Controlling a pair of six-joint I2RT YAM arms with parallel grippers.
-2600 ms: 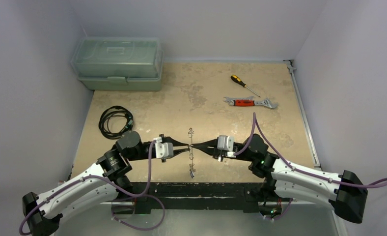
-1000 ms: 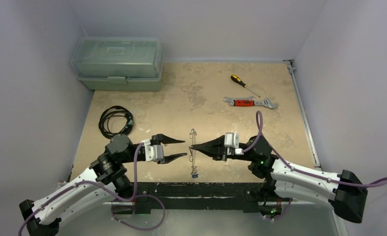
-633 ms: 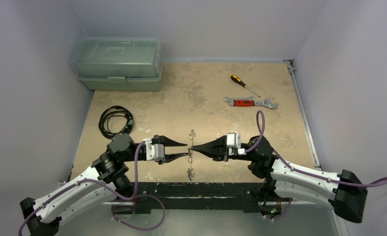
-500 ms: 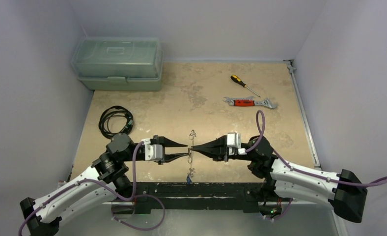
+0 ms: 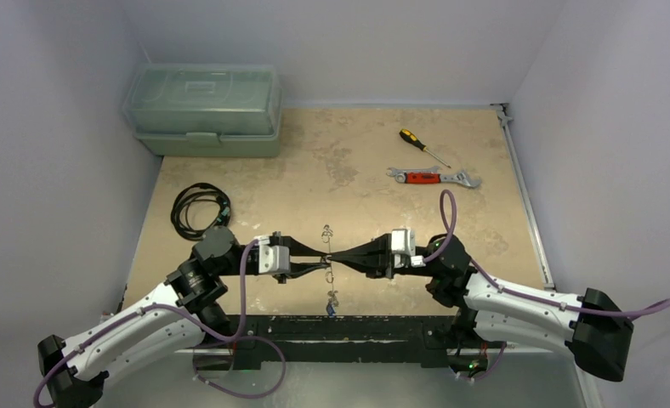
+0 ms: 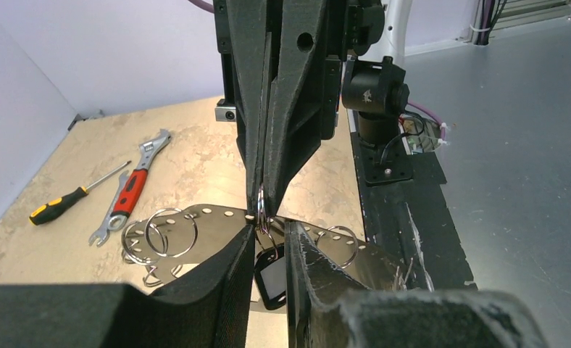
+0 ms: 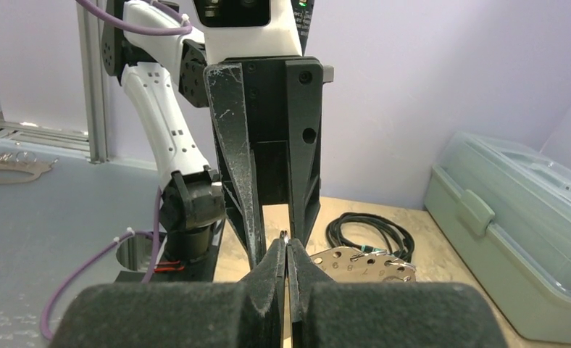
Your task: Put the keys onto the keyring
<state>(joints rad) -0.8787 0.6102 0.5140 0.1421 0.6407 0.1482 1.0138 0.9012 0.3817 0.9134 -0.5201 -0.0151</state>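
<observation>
The keyring (image 5: 327, 246) hangs edge-on between my two grippers; in the left wrist view it is a flat silvery plate (image 6: 196, 217) with holes and small split rings. My right gripper (image 5: 334, 257) is shut on a small ring at its edge (image 7: 285, 235). My left gripper (image 5: 321, 261) is open, and its fingers (image 6: 228, 268) straddle that ring and a black-tagged key (image 6: 272, 274) hanging between them. More keys (image 5: 332, 302) dangle below, one with a blue tag. The red tag is hidden.
A green toolbox (image 5: 204, 109) stands at the back left and a coiled black cable (image 5: 200, 208) lies behind my left arm. A screwdriver (image 5: 423, 146) and a red-handled wrench (image 5: 434, 178) lie at the back right. The table's black front edge (image 5: 349, 327) is just below the hanging keys.
My left gripper let go of the keyring, drew back open, and has now moved right again until its open fingers straddle it. My right gripper kept its hold. The hanging keys swung.
</observation>
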